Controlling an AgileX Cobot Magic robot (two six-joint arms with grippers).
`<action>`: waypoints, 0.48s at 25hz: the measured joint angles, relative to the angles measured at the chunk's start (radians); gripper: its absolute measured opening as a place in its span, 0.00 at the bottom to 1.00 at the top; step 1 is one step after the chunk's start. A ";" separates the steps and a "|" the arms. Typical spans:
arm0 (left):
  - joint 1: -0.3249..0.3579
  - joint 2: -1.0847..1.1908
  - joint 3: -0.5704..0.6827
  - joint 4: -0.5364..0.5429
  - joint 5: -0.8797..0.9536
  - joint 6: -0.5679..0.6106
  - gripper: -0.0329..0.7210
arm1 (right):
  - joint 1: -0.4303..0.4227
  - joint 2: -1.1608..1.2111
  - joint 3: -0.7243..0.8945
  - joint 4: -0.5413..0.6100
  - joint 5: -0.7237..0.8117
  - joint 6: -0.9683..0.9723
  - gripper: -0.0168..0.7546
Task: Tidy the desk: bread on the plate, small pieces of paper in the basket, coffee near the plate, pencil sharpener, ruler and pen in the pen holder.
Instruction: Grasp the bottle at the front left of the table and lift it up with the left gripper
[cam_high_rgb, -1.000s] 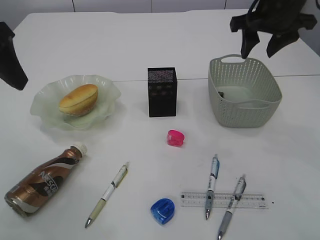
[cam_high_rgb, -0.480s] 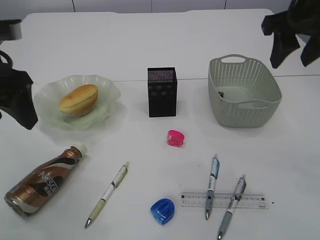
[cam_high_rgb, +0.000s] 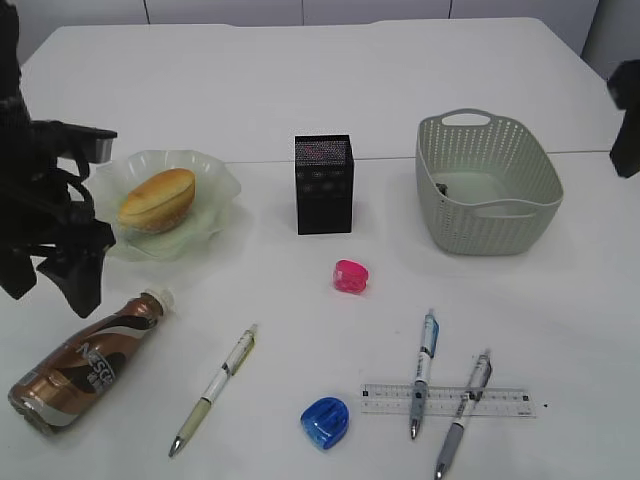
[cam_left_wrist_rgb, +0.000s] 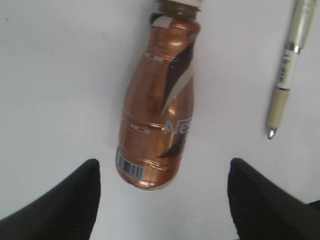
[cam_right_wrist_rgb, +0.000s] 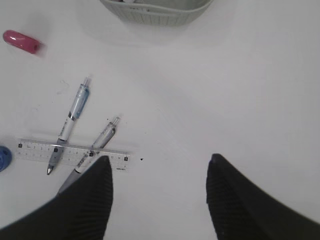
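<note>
We see the left arm (cam_high_rgb: 45, 215) as matte black, blocky, with a pale grey patch on top beside the plate (cam_high_rgb: 215, 180). Its fingers (cam_left_wrist_rgb: 65, 202) are black, tapered, finely ribbed. The right fingers (cam_right_wrist_rgb: 85, 205) match: black, rounded, textured like woven grip.

A large white tabletop (cam_high_rgb: 300, 90) fills nearly the whole exterior view, matte and evenly lit, with only soft, faint shadows. A thin seam line (cam_high_rgb: 260, 162) runs across it from side to side. Behind its rounded far edge stands a pale grey wall or cabinet front (cam_high_rgb: 300, 10), split by narrow dark vertical joints into flat panels.
</note>
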 joint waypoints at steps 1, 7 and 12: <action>0.000 0.018 0.000 0.007 0.000 0.000 0.80 | 0.000 -0.020 0.002 0.000 0.000 0.000 0.63; 0.000 0.098 0.000 0.018 -0.002 0.000 0.80 | 0.000 -0.077 0.002 0.000 0.002 0.000 0.63; -0.018 0.130 0.000 0.012 -0.018 0.000 0.80 | 0.000 -0.081 0.004 0.001 0.003 -0.002 0.63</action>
